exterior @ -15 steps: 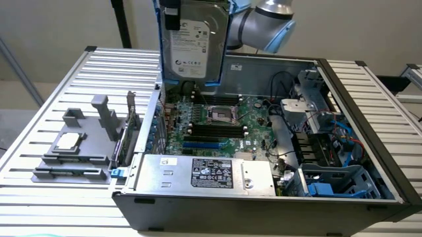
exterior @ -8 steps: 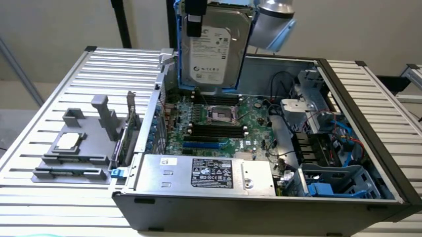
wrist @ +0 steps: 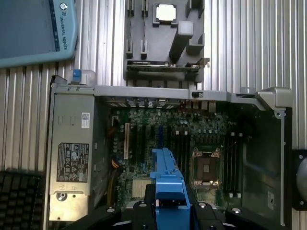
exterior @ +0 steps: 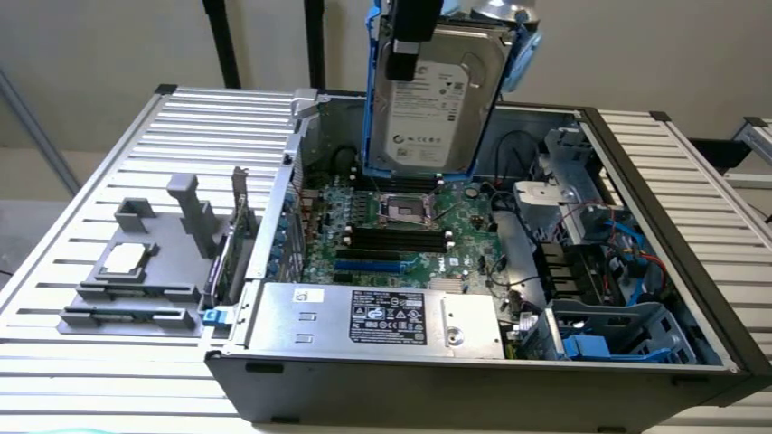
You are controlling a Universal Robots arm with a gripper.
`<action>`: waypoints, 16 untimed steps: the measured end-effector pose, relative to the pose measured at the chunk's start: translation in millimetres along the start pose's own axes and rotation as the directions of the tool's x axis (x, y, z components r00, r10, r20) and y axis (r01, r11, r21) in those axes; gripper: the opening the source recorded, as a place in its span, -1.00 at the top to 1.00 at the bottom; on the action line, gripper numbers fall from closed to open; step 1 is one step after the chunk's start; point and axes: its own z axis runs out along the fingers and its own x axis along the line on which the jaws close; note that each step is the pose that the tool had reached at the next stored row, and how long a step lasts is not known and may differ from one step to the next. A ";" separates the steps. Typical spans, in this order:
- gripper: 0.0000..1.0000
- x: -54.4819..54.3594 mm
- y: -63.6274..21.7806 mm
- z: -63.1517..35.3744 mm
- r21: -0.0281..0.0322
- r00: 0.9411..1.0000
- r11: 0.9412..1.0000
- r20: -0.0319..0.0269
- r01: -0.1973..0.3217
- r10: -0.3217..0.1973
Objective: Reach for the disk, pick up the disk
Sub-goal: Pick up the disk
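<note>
Nearest the exterior camera is the open PC case (exterior: 711,362) lying on its side on the ribbed metal counter (exterior: 108,389). Inside it, at the front edge, sits the silver power supply (exterior: 374,318) with its black label. At about 3 o'clock from that is a drive cage (exterior: 621,334) with blue plastic bits in it. Further in is the green motherboard (exterior: 399,231), with black RAM slots (exterior: 392,240) and an empty CPU socket (exterior: 404,210) near its middle. Cables (exterior: 603,258) bunch up along the exterior view's right side of the case.

Out at 9 o'clock from the case, a grey fixture (exterior: 145,276) sits on the counter, holding a small square chip (exterior: 127,259).

The disk (exterior: 437,95) is up in the air above the far half of the case, hanging upright with its white label facing the exterior camera and its blue bracket (exterior: 371,90) along the edges. The gripper (wrist: 169,205) has its jaws pinching the bracket's end, which in the wrist view shows as a blue strip over the motherboard. Nothing under the disk touches it.
</note>
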 end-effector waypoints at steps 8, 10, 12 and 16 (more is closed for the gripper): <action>0.35 17.5 -35.2 -1.7 0.000 1.000 1.000 0.000 0.000 0.000; 0.35 22.0 -43.8 -2.1 0.000 1.000 1.000 0.000 0.000 0.000; 0.35 26.8 -52.6 -2.6 0.000 1.000 1.000 0.000 0.000 0.000; 0.35 37.1 -67.2 -3.6 0.000 1.000 1.000 0.000 0.000 0.000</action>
